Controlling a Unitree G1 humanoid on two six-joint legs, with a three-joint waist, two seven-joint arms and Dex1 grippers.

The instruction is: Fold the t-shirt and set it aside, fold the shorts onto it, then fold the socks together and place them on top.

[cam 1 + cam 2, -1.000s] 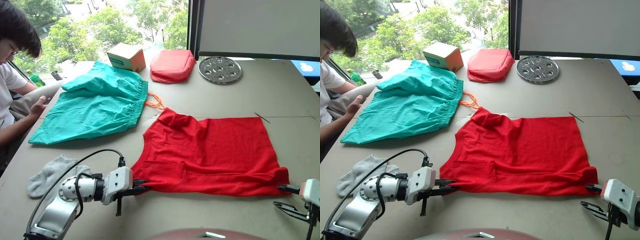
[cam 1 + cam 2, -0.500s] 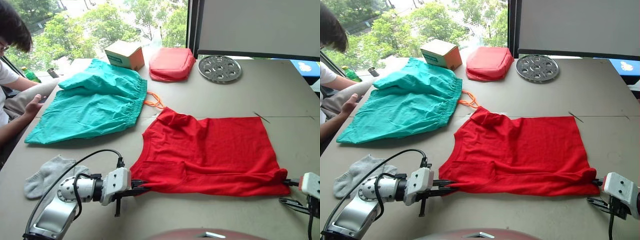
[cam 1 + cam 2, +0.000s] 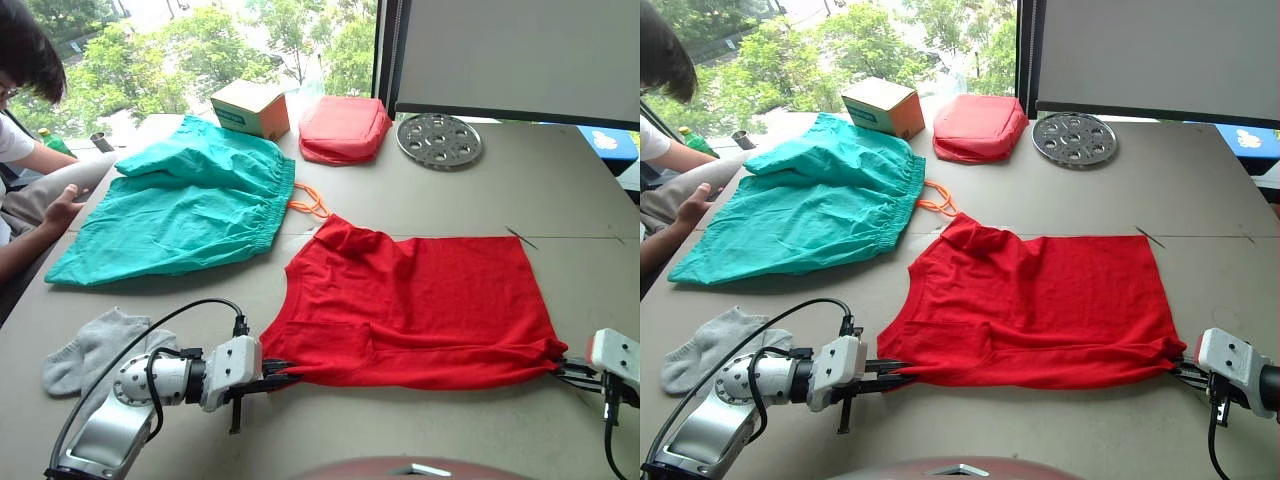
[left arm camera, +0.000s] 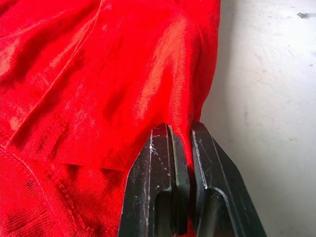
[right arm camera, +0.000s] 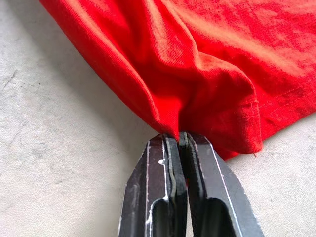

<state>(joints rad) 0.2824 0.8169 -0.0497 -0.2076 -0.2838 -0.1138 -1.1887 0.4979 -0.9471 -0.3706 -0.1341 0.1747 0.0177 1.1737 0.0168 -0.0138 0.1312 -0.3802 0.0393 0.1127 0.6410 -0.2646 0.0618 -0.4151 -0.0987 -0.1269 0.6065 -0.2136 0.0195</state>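
Lying flat across the middle of the grey bench, the red t-shirt is spread with one long side edge facing us and a few soft wrinkles running along that edge. We have our left gripper clenched on the near left corner of the t-shirt; the left wrist view shows a fold of red knit pinched between the two black fingers, with bare bench beside it. Our right gripper is closed on the near right corner, and the right wrist view shows the cloth bunched into a small peak right at the fingertips, the hemmed edge curling just beside them. Both grippers sit low at bench level, well apart, one at each end of the near side edge. The teal shorts lie spread on the far left of the bench, gathered waistband toward the t-shirt, with the orange drawstring trailing out between the two garments and ending near the t-shirt's far left corner. The grey socks lie flat together at the near left, beside our left arm and apart from the t-shirt. Along the far edge we note a cardboard box, a salmon-red pouch just beside it, and a round perforated metal disc. A person sits at the left end, one hand resting near the shorts.
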